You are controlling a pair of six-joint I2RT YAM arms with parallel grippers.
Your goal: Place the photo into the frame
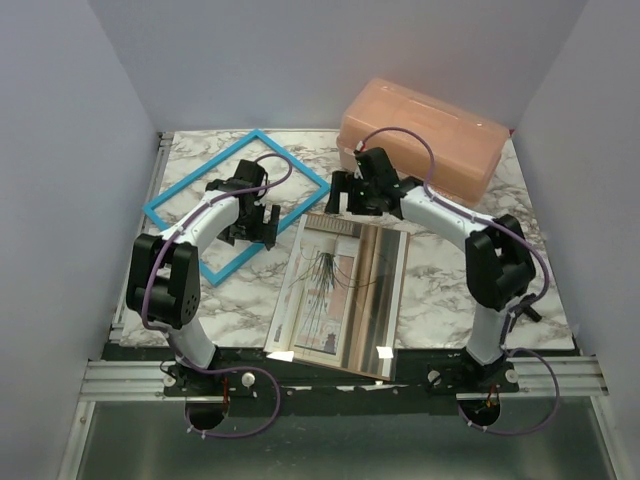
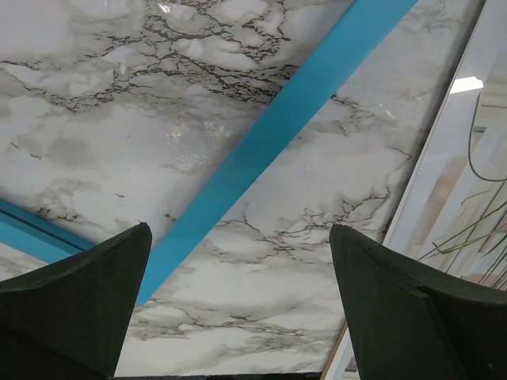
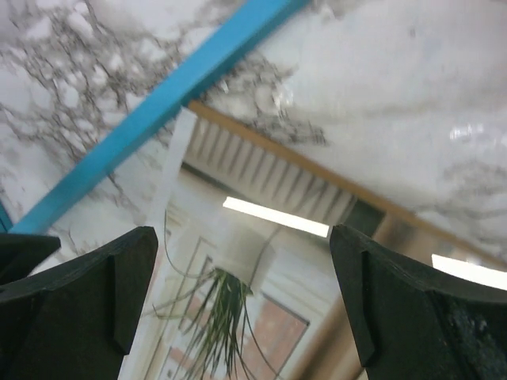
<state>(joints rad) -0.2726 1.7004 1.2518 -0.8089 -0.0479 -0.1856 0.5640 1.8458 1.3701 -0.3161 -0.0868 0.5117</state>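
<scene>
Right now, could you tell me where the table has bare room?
The table is bare right of the photo, in front of the peach box, and inside the frame. It is crowded mid-table, where the left gripper and right gripper hang over them.

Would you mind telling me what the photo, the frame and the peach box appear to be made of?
The photo looks like glossy paper: thin, flat, reflecting bright light strips. The frame seems to be painted wood or plastic, evenly bright blue; unclear which. The peach box looks like smooth moulded plastic with rounded edges.
</scene>
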